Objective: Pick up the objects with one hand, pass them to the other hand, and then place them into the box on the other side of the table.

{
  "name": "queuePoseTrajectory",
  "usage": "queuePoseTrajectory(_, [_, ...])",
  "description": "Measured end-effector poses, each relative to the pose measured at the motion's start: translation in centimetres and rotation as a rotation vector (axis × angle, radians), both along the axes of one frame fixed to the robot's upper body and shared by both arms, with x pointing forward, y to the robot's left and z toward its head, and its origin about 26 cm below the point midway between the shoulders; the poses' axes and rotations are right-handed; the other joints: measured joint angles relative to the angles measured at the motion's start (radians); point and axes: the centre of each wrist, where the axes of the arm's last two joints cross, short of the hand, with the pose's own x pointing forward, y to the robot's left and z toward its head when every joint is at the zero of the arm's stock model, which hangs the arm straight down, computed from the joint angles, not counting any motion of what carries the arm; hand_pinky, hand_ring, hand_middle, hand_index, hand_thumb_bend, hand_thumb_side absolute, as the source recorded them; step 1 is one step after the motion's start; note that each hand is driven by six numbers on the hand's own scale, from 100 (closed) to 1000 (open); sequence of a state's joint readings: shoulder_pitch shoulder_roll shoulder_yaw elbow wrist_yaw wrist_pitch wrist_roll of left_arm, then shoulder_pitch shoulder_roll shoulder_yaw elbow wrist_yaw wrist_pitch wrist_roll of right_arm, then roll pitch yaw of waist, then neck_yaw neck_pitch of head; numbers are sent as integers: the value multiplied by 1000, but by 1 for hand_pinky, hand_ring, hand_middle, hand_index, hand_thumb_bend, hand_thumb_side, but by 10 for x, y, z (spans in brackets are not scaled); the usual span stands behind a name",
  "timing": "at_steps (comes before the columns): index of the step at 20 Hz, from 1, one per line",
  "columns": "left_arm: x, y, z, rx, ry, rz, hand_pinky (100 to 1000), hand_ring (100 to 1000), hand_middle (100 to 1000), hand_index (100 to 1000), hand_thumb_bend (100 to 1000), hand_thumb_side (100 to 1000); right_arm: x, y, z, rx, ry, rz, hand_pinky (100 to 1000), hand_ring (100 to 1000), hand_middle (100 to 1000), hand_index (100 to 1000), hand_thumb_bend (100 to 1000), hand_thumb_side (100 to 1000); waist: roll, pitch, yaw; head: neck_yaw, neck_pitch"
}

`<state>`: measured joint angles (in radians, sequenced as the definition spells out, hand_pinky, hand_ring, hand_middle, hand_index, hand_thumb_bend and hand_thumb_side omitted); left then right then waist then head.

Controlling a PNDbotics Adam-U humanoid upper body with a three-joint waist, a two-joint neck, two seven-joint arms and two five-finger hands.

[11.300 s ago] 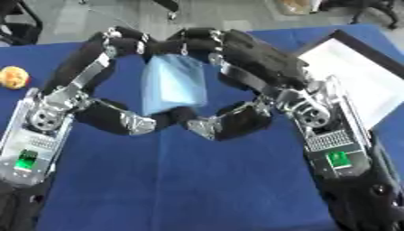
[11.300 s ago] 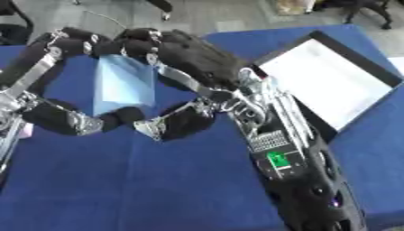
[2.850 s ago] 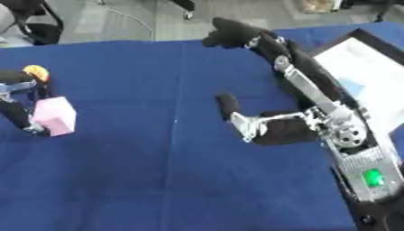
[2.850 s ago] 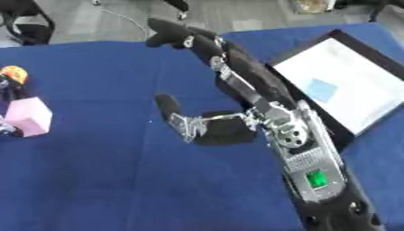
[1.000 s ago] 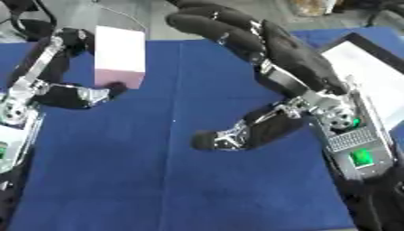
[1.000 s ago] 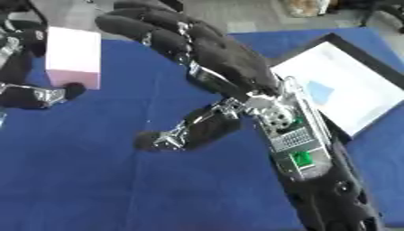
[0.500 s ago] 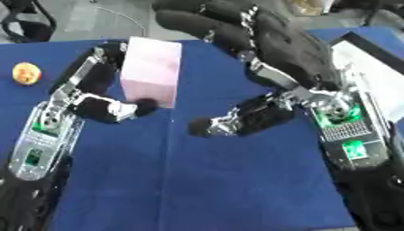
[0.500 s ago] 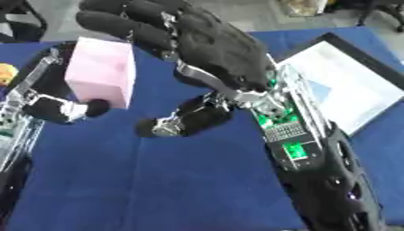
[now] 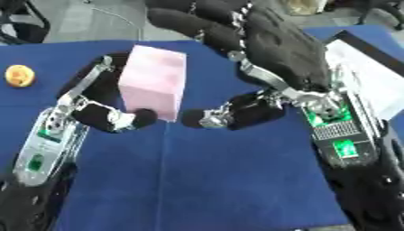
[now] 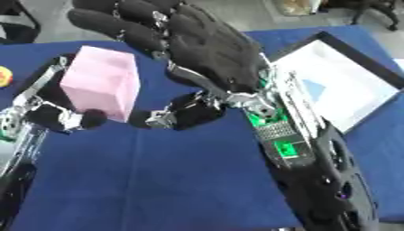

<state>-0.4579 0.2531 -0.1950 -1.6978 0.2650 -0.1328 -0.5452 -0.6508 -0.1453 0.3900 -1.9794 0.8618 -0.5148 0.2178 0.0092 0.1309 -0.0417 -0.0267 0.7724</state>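
Observation:
A pink block [image 9: 152, 81] is held up over the blue table between my two hands. My left hand [image 9: 98, 113] is shut on it, thumb against its lower front face and fingers curled behind it. My right hand [image 9: 264, 43] is open just to the block's right, fingers spread over its top edge and thumb [image 9: 217, 116] reaching to its lower corner. The box [image 10: 347, 83], black-rimmed with a white floor, lies at the table's right side with a light blue piece [image 10: 312, 88] in it.
A small orange object [image 9: 19, 75] sits on the blue table [image 9: 197, 180] at the far left. Beyond the far table edge lies grey floor with chair legs. My forearms fill both lower corners.
My left hand has carried the pink block to the right and toward the table's middle. My right hand has come in from the right and now spreads beside it.

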Motion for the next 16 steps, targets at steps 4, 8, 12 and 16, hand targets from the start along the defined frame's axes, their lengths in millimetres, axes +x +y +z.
queuePoseTrajectory(4, [-1, -1, 5, 0, -16, -15, 773, 478, 433, 535, 613, 266, -1, 1, -1, -46, 0, 7, 954, 981, 932, 1000, 588, 217, 0, 0, 0, -3, 0])
queuePoseTrajectory(8, [-2, -2, 8, -3, -24, -32, 773, 480, 436, 537, 616, 267, -1, 1, -1, -108, 0, 13, 953, 978, 930, 1000, 580, 229, 0, 0, -1, -3, 0])
queuePoseTrajectory(12, [-2, -2, 15, -17, -31, -56, 773, 481, 437, 539, 615, 268, -1, 1, 0, -153, 0, 24, 956, 977, 934, 1000, 579, 238, 0, 0, -3, -3, 0])
queuePoseTrajectory(16, [-3, -3, 18, -35, -28, -83, 774, 482, 440, 542, 617, 271, -1, 2, 1, -175, -10, 28, 955, 969, 929, 1000, 565, 223, 0, 0, -5, -3, 0])
